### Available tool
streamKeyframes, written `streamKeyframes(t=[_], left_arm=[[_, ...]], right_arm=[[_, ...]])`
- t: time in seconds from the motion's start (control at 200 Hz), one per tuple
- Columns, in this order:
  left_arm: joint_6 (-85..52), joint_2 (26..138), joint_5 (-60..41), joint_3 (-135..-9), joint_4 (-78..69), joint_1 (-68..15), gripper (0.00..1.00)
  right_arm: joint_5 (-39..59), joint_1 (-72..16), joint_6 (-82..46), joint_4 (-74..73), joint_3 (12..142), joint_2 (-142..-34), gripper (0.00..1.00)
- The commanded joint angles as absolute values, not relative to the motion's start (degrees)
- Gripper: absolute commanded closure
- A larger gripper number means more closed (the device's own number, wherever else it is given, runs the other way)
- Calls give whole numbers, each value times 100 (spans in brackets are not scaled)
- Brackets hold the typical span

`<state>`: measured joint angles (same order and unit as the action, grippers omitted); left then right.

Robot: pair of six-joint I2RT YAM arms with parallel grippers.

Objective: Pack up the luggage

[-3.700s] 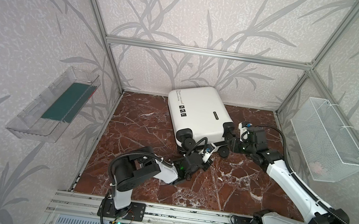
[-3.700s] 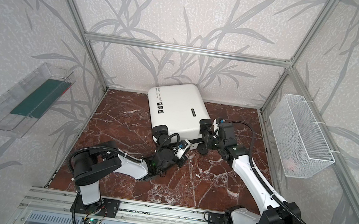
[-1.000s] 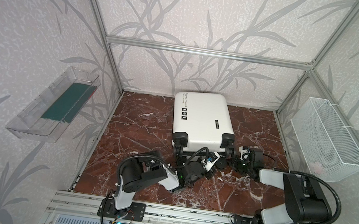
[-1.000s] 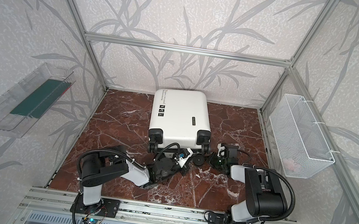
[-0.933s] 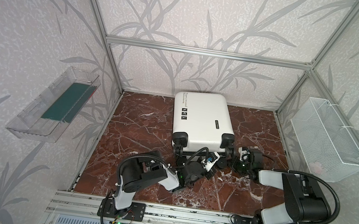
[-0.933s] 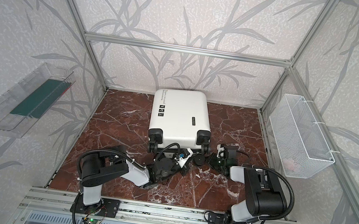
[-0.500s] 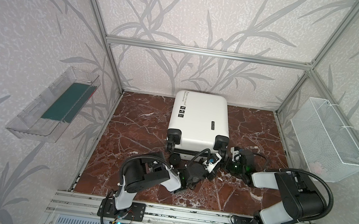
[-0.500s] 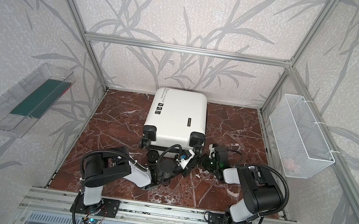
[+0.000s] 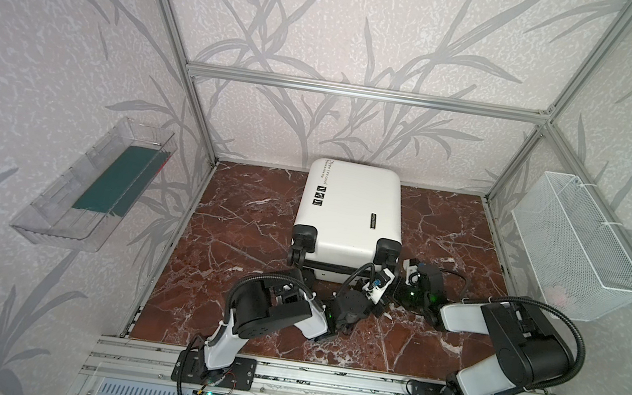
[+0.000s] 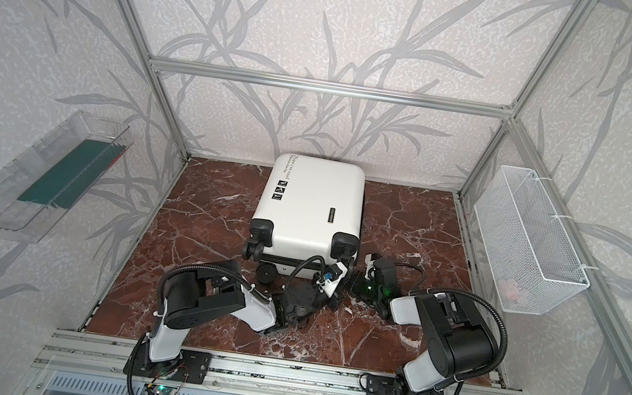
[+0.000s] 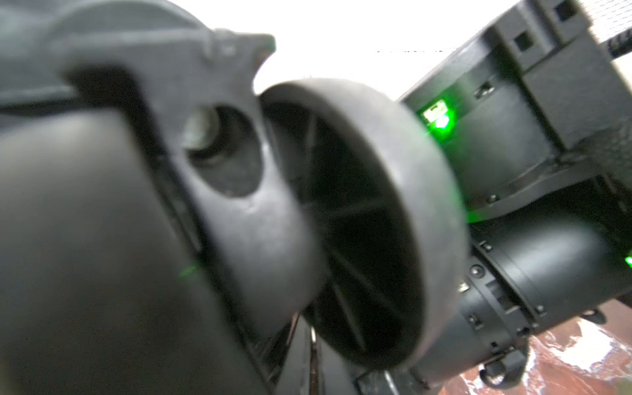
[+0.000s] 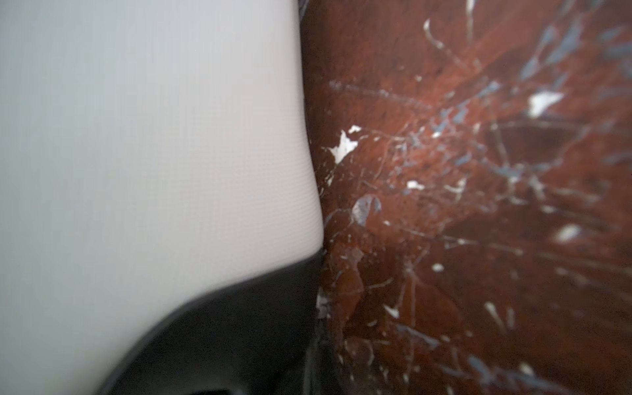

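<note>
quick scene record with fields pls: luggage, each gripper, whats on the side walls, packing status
luggage: white hard-shell case, closed, lying flat on the marble floor, wheels toward the robot
left gripper: low at a near-corner wheel; jaws not discernible
right gripper: shut, low at the same corner; any hold not visible
left wall: clear bin with a dark green item inside
right wall: white wire basket
packing: not begun, case closed
</note>
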<state>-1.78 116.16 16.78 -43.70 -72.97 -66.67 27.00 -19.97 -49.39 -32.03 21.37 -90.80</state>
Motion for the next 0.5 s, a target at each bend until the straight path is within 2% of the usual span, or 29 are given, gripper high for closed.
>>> streamKeyframes(t=[0.0,0.1,0.19,0.495], left_arm=[[-215,11514,1185,-4228,-7743,-6917,84],[-284,11335,1227,-3908,-7926,-6917,74],[-388,11151,1209,-3590,-7989,-6917,72],[-553,10449,1537,-2550,-7959,-6961,56]], right_arm=[[2758,-2180,-4860,-2799,2251,-9111,100],[2699,-2114,-4689,-2437,2382,-8978,100],[2638,-2022,-4493,-2022,2505,-8786,100],[2060,-1663,-3438,-165,3047,-7898,81]])
